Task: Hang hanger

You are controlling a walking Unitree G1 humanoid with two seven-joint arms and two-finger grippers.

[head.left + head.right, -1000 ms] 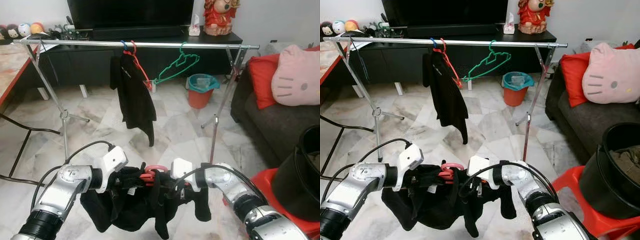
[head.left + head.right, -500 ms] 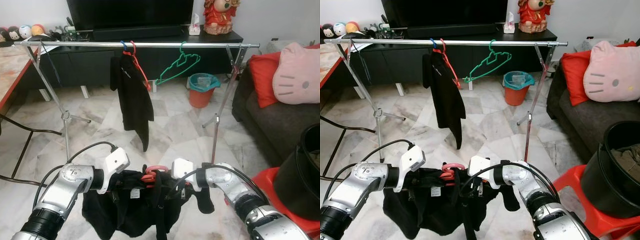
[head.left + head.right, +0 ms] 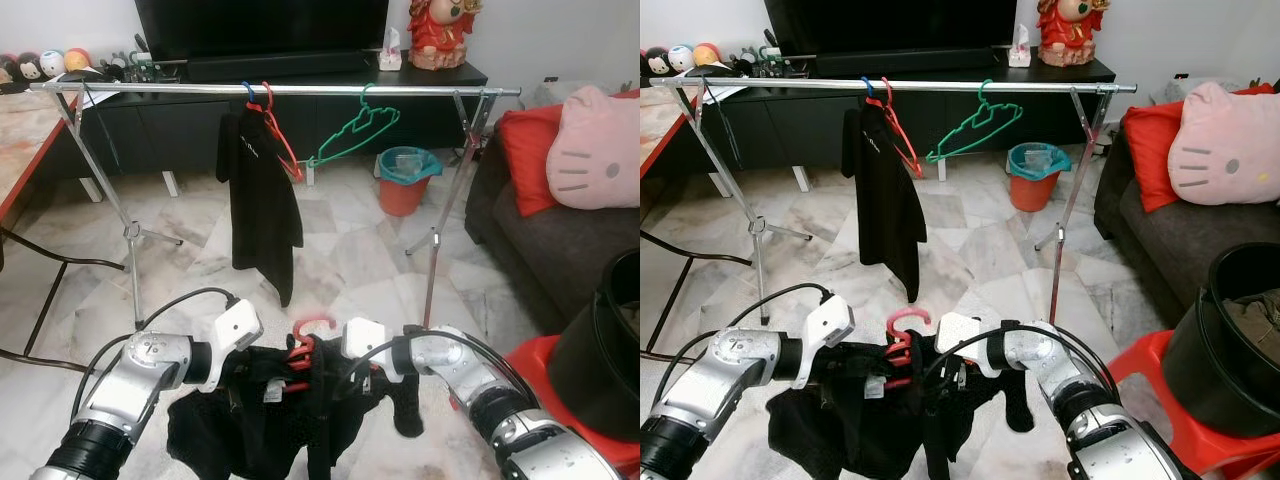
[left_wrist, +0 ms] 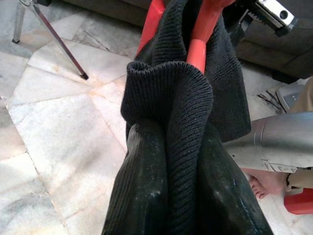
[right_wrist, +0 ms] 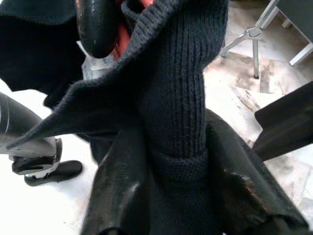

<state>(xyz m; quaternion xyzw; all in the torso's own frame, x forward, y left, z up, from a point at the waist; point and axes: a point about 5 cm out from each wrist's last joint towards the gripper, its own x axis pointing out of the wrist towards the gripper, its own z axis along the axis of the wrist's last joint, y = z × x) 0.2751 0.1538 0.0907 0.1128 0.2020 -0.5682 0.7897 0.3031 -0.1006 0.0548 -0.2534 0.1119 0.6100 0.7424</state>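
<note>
Both grippers held a black knit sweater (image 3: pixel 270 425) on a red hanger (image 3: pixel 305 345) low before the clothes rail (image 3: pixel 280 89). The left gripper (image 4: pixel 168 161) and right gripper (image 5: pixel 171 161) each pinched sweater fabric between their fingers.

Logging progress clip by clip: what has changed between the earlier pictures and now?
The red hanger carrying the black sweater has tipped up, so its hook now stands above the two grippers instead of lying level between them. The left gripper and right gripper stay shut on the sweater. The hanging black garment on the rail has turned slightly; the green hanger is unchanged.
</note>
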